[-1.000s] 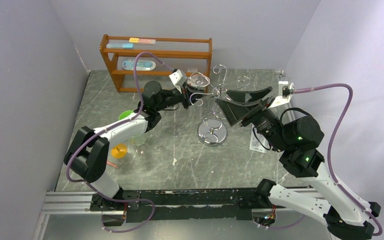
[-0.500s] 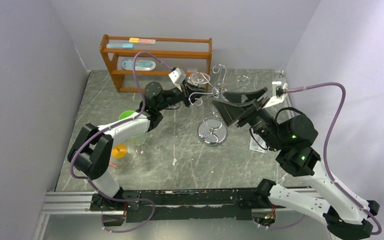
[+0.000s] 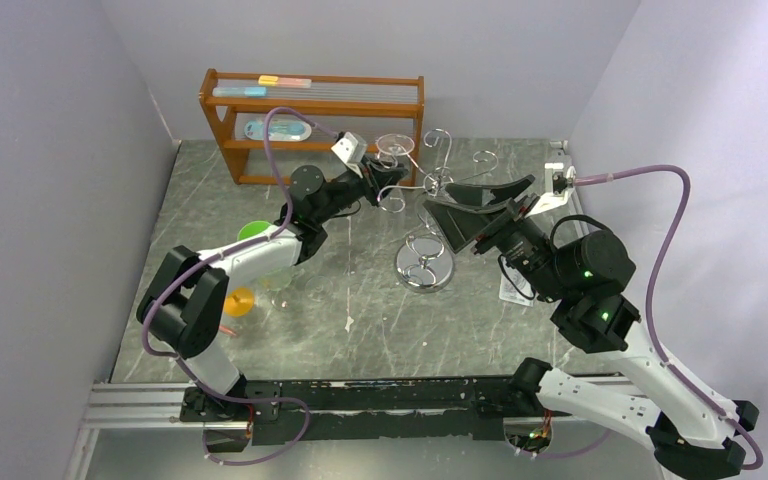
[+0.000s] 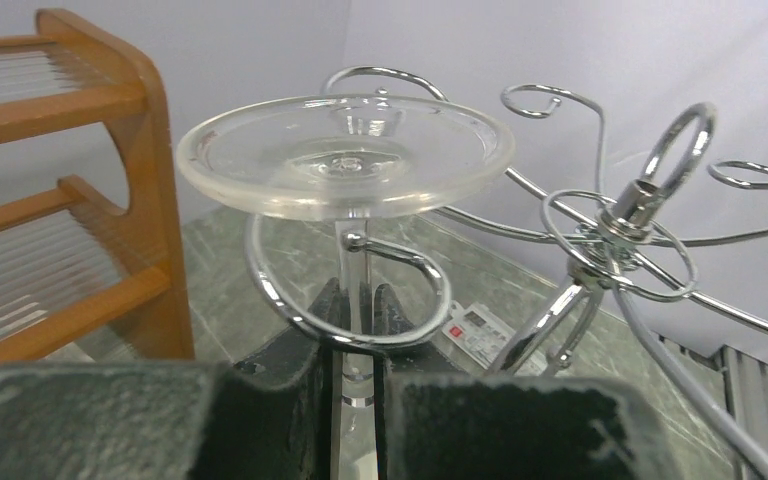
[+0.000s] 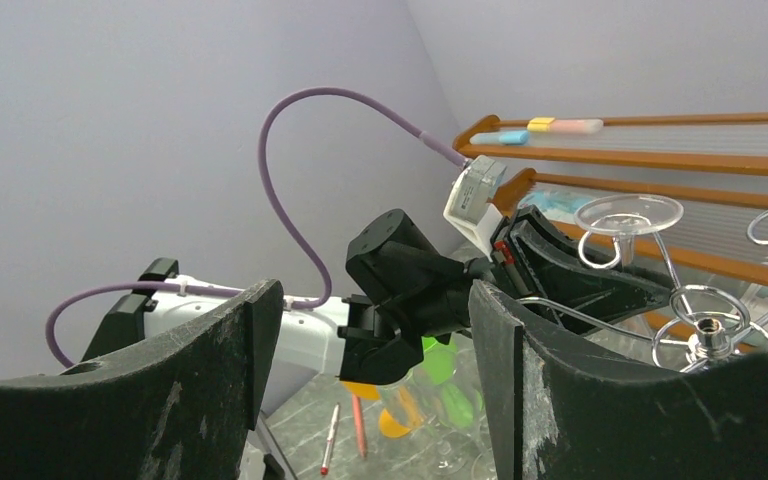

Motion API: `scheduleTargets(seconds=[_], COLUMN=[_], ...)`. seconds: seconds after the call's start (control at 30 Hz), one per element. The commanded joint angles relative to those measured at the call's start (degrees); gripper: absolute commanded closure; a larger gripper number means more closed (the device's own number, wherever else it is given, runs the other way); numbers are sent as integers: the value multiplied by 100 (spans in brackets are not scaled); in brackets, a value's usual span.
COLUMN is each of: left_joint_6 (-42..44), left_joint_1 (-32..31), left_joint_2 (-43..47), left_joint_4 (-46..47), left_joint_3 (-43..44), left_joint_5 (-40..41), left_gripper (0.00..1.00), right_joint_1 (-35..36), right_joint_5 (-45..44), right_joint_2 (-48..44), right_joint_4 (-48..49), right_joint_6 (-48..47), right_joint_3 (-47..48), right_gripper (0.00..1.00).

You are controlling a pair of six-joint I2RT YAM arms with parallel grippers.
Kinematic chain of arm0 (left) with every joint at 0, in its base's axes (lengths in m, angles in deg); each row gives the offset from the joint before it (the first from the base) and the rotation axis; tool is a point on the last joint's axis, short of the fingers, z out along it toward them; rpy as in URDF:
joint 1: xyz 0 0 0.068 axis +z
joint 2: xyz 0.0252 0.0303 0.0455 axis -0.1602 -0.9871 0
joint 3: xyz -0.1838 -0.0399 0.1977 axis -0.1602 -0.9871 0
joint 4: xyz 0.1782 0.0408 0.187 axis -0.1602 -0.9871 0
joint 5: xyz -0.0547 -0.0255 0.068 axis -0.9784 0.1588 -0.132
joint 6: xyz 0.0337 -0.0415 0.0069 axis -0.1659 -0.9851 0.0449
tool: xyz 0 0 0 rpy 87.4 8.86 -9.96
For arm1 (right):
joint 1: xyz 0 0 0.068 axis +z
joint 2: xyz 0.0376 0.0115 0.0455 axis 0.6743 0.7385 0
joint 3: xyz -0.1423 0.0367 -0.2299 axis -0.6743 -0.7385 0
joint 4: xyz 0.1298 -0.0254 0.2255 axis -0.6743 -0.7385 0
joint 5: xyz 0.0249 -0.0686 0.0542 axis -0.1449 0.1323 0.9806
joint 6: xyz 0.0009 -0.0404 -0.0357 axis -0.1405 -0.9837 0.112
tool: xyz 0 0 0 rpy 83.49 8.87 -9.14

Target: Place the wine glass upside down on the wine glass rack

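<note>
Grey marbled table [image 3: 260,200], closed in by pale lilac walls, carries everything here.

The left end effector [image 4: 357,310] is clamped narrowly on the stem of the glass [image 4: 345,155], its dark fingers [image 4: 290,420] pressing in from either side. The glass is upside down, with its round foot uppermost and level. Its bowl is hidden below the fingers. The stem runs up through one curled arm of the rack [image 4: 625,215]. The chrome loop rings it just under the foot, and a gap shows between foot and wire.

In the top view the left end effector [image 3: 375,185] reaches in at 10 o'clock from the rack's mirrored base [image 3: 424,268], and the glass foot [image 3: 392,152] hangs at 11 o'clock from that base. The rack post rises from the base, which stands near the table's middle.

The right end effector [image 3: 470,210] is spread wide and holds nothing. It sits at 1 o'clock from the base, beside the rack's hub. Its wrist view looks between both broad fingers [image 5: 210,400] toward the left arm and the glass [image 5: 628,212].

A wooden shelf [image 3: 310,110] stands at 11 o'clock on the table against the far wall. A green piece [image 3: 253,230] and an orange piece [image 3: 239,299] lie at 9 o'clock from the base, and a white card [image 3: 513,285] lies at 3 o'clock.
</note>
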Motion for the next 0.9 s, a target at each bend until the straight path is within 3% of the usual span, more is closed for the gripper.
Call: scheduleTargets(seconds=[0.0,0.23,0.77,0.87], left_joint_6=[253,325,663,529], left_joint_1=[-46,-77,-98,-94], left_joint_2=[92,317,384,338], left_joint_4=[763,986,1495,1302], left_joint_3=[-88,-463,-907,-835], left_joint_5=[599,974,5,-44], left_gripper=[95,95,95,85], right_joint_1=[3,-1,-3,-3], right_joint_5=[17,25,-34,-48], right_joint_2=[-58,-62,-131,-127], right_joint_4=[191,193,132,112], right_joint_6=[21,41,47,71], right_joint_3=[-64,-85,-98,-107], right_gripper=[28,28,28,28])
